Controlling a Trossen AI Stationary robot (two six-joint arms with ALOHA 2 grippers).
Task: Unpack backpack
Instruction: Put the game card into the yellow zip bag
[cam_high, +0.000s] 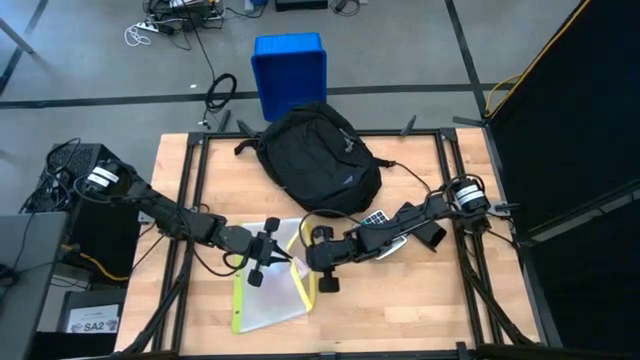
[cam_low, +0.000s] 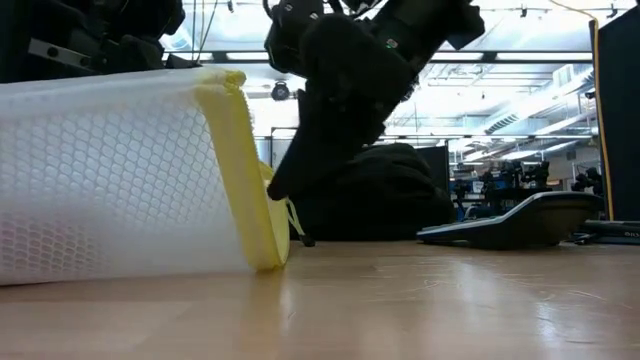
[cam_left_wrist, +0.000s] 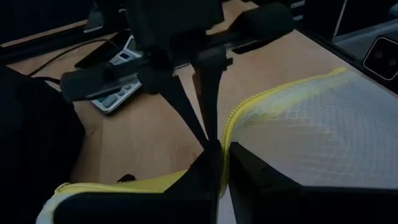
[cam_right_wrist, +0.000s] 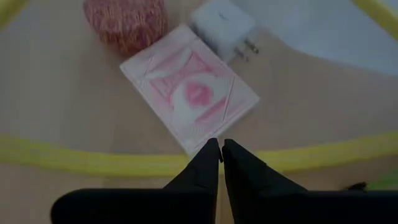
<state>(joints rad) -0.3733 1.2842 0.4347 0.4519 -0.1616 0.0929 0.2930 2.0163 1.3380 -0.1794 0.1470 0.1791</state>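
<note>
Both of your claws are pressed shut at the yellow-edged mesh pouch (cam_high: 270, 290): left gripper (cam_high: 283, 256), right gripper (cam_high: 304, 258). Your backpack (cam_high: 318, 157) lies behind them at the far table edge, nearer your right arm.

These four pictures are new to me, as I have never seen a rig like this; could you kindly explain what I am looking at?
It is a robot with two dark arms working at a wooden table. One camera looks straight down, one sits at table height, and one rides on each wrist.

On the table lie a black backpack, a calculator beside it, and a white mesh pouch with a yellow zipper edge.

The left gripper and the right gripper meet at the pouch's yellow edge, both with fingers shut. The wrist views suggest only the left one pinches that edge.

Through the pouch's open mouth, the right wrist camera shows a pink card box, a white charger plug and something red and knitted.
</note>
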